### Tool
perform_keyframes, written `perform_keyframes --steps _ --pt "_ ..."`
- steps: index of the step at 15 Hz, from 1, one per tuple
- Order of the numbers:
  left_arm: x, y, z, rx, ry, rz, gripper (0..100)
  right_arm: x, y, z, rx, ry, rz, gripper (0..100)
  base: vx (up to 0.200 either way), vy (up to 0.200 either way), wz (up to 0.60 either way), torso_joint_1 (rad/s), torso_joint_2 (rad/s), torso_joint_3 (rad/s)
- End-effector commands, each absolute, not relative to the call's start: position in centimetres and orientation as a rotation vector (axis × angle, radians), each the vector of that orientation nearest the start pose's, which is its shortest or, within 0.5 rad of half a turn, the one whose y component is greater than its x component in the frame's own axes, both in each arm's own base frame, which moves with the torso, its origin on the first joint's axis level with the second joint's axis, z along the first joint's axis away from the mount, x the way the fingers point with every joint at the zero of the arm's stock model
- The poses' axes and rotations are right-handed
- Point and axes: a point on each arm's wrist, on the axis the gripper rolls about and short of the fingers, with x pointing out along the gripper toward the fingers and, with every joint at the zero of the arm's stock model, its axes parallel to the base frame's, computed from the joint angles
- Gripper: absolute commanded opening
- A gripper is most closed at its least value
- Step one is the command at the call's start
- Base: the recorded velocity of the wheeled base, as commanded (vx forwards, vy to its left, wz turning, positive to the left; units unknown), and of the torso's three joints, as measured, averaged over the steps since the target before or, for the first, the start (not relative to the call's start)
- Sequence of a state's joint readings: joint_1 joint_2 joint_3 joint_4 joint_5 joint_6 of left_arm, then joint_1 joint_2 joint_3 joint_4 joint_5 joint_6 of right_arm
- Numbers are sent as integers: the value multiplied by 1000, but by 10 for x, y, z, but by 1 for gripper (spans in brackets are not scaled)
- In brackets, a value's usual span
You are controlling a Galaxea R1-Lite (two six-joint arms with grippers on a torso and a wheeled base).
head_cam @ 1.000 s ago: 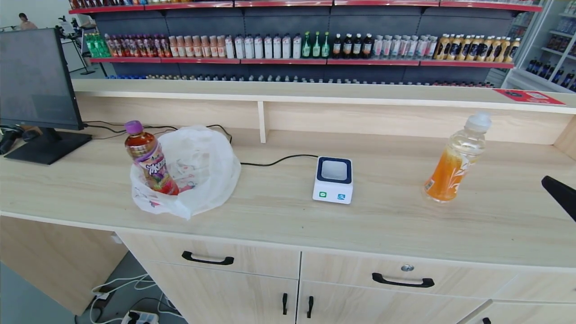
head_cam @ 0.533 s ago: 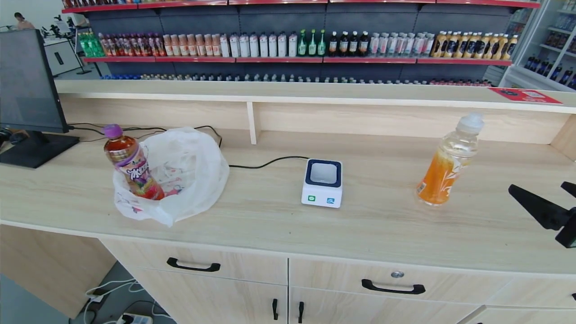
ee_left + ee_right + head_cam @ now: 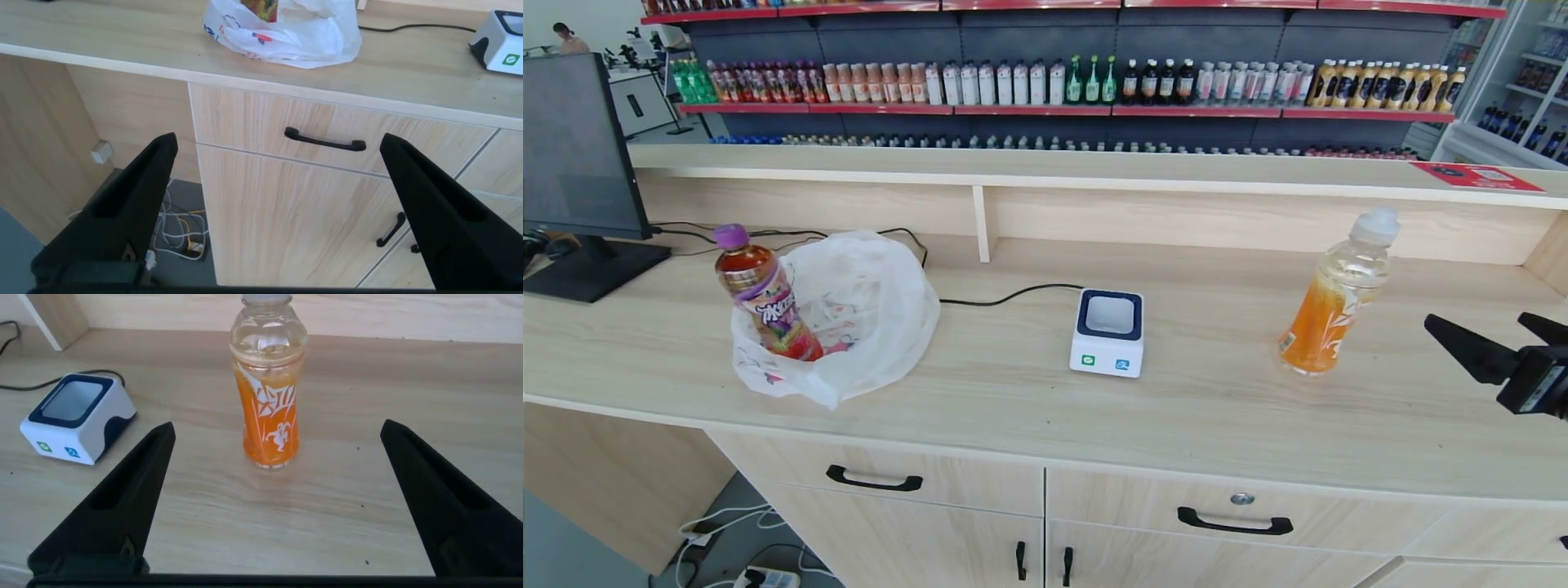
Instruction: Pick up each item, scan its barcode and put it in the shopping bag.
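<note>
Right gripper (image 3: 1474, 322) spread wide, empty, my nearer arm; orange bottle (image 3: 1331, 310) stands upright straight ahead, apart, centred on opening.

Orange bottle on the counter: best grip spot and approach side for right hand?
Likely take the orange bottle by its straight labelled mid-body, below the tapering shoulder, approached level from its near right. It stands upright with bare counter around, and the open right hand is centred on it.
</note>
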State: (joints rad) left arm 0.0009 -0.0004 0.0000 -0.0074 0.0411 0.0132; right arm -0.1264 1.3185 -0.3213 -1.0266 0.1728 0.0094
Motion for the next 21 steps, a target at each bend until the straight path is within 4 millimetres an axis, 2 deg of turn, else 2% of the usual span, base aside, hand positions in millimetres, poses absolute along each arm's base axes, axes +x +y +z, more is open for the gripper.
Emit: perform_keyframes --steps 1,3,7,10,14,17,21 --pt "-23 1 76 12 -7 41 100 234 -26 177 3 -50 43 100 0 0 0 0 0 0" --pt "-23 1 76 12 -7 43 100 254 -28 164 6 -96 73 100 0 0 0 0 0 0" --pt "-23 1 76 15 -7 41 100 282 -28 142 28 -142 150 100 0 0 0 0 0 0" --pt "-23 1 76 14 -7 41 100 296 -29 144 26 -163 201 100 0 0 0 0 0 0" --pt "-23 1 76 12 -7 41 100 319 -29 136 27 -165 218 100 0 0 0 0 0 0" --pt "-23 1 76 12 -7 41 100 330 -25 130 30 -161 230 100 0 0 0 0 0 0" --pt "-23 1 76 14 -7 43 100 344 -29 122 29 -160 220 100 0 0 0 0 0 0"
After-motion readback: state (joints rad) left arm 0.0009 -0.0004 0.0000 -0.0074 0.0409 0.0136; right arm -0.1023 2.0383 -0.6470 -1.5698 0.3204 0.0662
